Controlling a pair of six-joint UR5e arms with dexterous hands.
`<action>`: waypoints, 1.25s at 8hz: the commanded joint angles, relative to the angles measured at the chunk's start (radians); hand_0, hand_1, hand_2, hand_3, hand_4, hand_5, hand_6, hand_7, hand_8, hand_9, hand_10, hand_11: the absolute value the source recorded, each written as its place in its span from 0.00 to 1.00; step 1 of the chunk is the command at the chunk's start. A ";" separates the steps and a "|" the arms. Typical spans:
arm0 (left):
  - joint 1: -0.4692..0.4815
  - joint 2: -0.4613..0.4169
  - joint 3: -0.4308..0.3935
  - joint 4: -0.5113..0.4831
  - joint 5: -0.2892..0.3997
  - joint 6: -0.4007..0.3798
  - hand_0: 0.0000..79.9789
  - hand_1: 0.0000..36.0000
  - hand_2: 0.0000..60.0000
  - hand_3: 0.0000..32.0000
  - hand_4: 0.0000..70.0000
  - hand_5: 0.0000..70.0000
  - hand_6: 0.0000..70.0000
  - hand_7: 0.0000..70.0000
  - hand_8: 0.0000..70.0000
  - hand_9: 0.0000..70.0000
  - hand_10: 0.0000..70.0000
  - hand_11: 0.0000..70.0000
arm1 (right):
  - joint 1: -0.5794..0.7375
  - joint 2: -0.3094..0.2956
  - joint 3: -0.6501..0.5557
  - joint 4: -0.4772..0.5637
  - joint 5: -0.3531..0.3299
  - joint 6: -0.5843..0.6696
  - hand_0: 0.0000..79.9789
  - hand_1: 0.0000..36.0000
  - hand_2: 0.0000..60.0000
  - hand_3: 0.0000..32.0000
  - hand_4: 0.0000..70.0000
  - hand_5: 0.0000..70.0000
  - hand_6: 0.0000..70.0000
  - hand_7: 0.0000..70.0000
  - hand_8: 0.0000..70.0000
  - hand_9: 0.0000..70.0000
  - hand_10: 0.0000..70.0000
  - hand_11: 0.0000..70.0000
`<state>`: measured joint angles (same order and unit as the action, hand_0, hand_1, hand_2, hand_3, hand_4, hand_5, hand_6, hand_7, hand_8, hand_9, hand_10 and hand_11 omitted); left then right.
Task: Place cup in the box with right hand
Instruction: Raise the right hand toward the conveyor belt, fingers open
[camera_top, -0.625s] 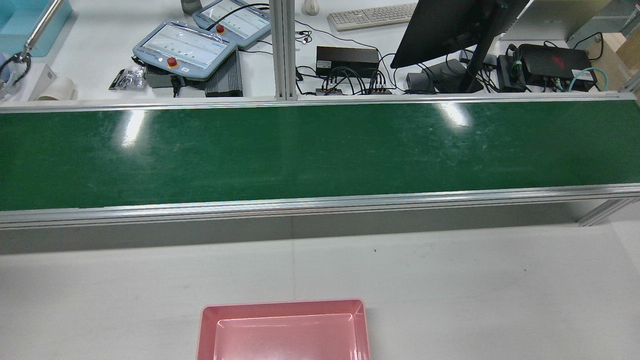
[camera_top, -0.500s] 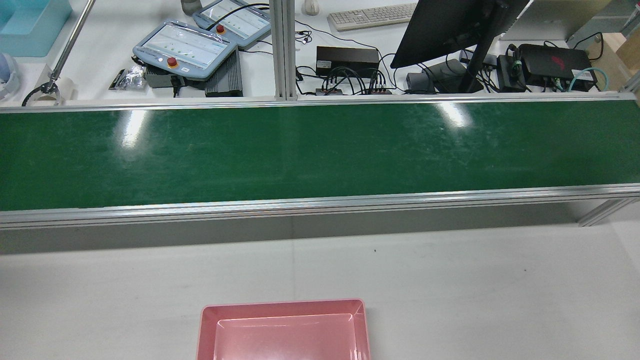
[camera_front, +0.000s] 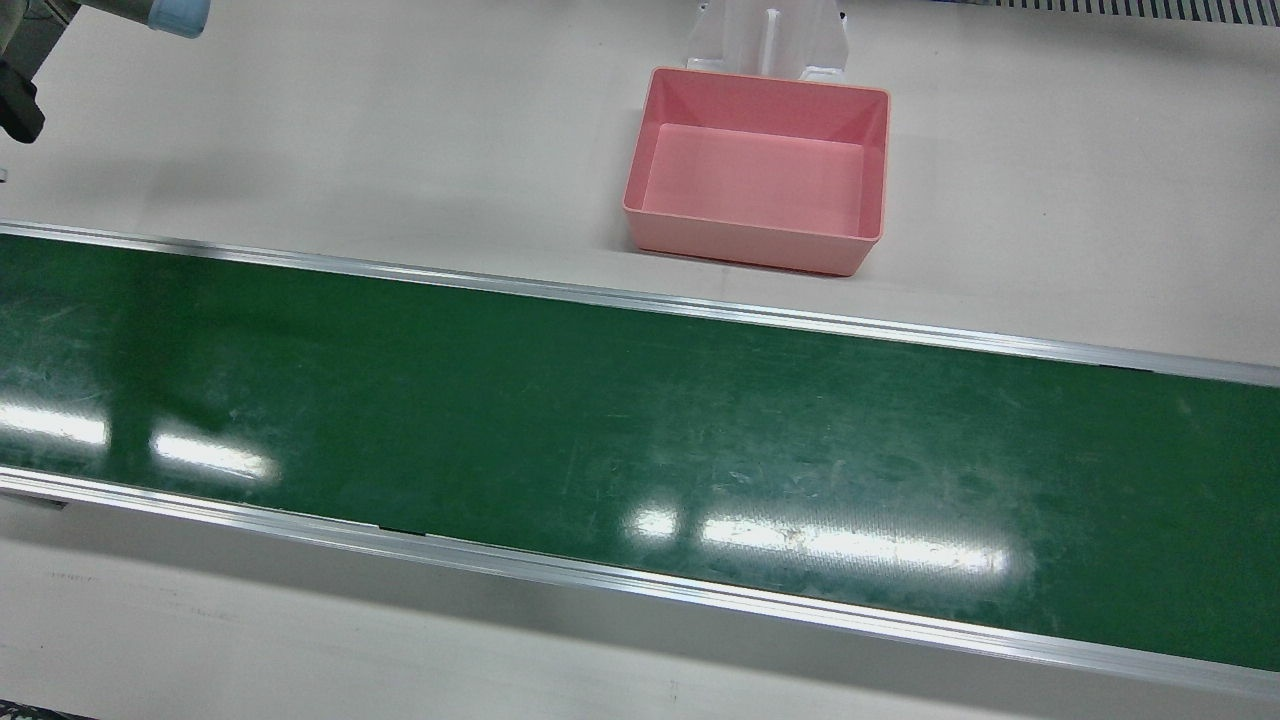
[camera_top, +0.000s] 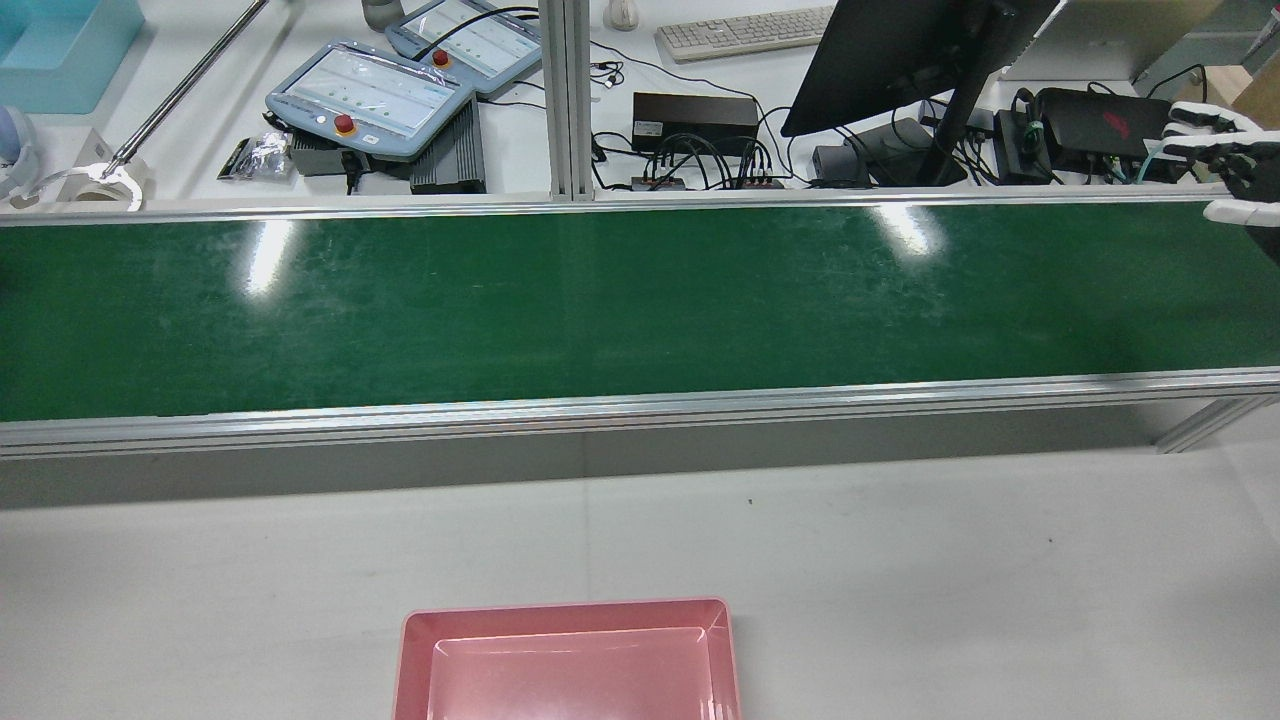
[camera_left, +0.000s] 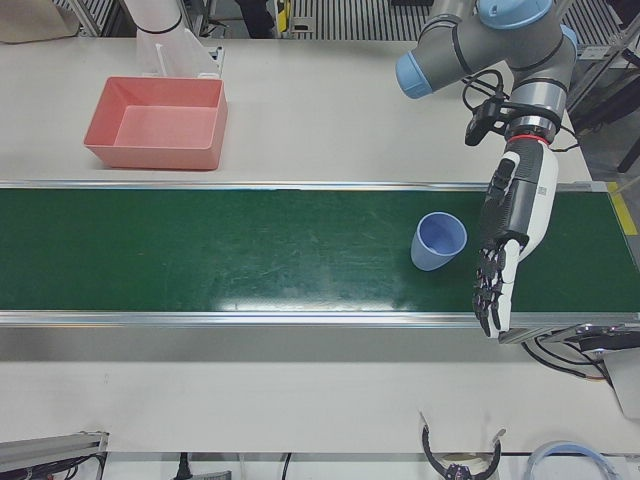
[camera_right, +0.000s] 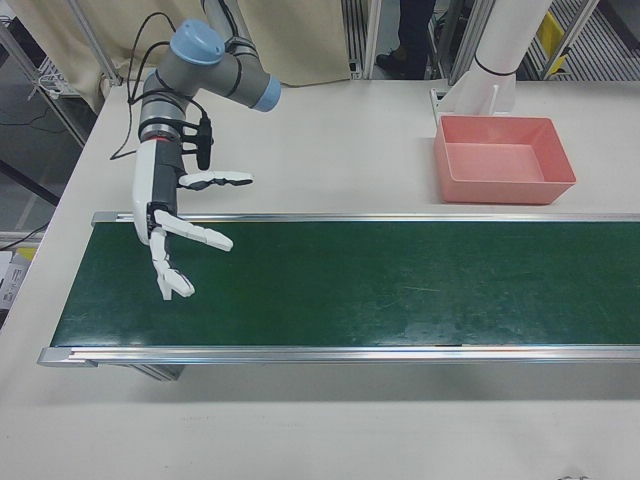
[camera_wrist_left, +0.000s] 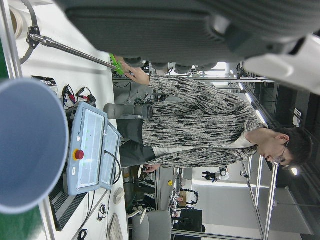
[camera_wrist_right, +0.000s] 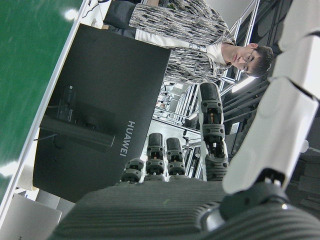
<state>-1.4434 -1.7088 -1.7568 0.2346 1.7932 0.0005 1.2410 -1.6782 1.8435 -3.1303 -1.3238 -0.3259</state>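
Tabletop (camera_front: 300, 120): pale surface carrying everything; the conveyor belt runs its full length.
Conveyor belt (camera_front: 600, 430): long green belt between aluminium rails, its long axis running from one arm's end to the other's.
Box (camera_front: 757, 170): pink, open-topped and empty, on the tabletop on the robot's side of the belt, about midway along it.
Right hand (camera_right: 175, 235): fingers spread wide and holding nothing, hanging over the belt's end before the right arm; in the rear view it shows only at the right edge (camera_top: 1225, 165).
Left hand (camera_left: 510, 245): fingers extended nearly level and holding nothing, hanging over the opposite end of the belt.
Cup (camera_left: 438, 241): blue, upright, mouth up, on the belt just beside the left hand; it fills the near edge of the left hand view (camera_wrist_left: 27, 145).
Key relation: the cup lies far from the right hand, along the belt's long axis, toward the left arm's end; the left hand is much the nearer, and the box sits between the two ends.
Judgement: grasp not yet begun; the right hand probably needs the cup to travel along the belt.
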 joint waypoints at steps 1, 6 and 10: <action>0.000 0.000 -0.001 0.000 0.000 0.000 0.00 0.00 0.00 0.00 0.00 0.00 0.00 0.00 0.00 0.00 0.00 0.00 | -0.153 0.084 -0.070 -0.008 0.136 0.054 0.60 0.25 0.11 0.00 0.45 0.06 0.08 0.29 0.17 0.30 0.06 0.10; 0.000 0.000 0.000 0.000 0.000 0.001 0.00 0.00 0.00 0.00 0.00 0.00 0.00 0.00 0.00 0.00 0.00 0.00 | -0.170 0.149 -0.066 -0.131 0.138 0.056 0.61 0.29 0.09 0.00 0.34 0.07 0.08 0.29 0.16 0.30 0.04 0.08; 0.000 0.000 0.002 -0.001 0.000 0.001 0.00 0.00 0.00 0.00 0.00 0.00 0.00 0.00 0.00 0.00 0.00 0.00 | -0.212 0.149 -0.067 -0.172 0.162 0.050 0.61 0.37 0.21 0.00 0.31 0.07 0.08 0.30 0.17 0.31 0.04 0.07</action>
<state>-1.4430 -1.7088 -1.7557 0.2341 1.7933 0.0007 1.0596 -1.5301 1.7803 -3.2762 -1.1852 -0.2728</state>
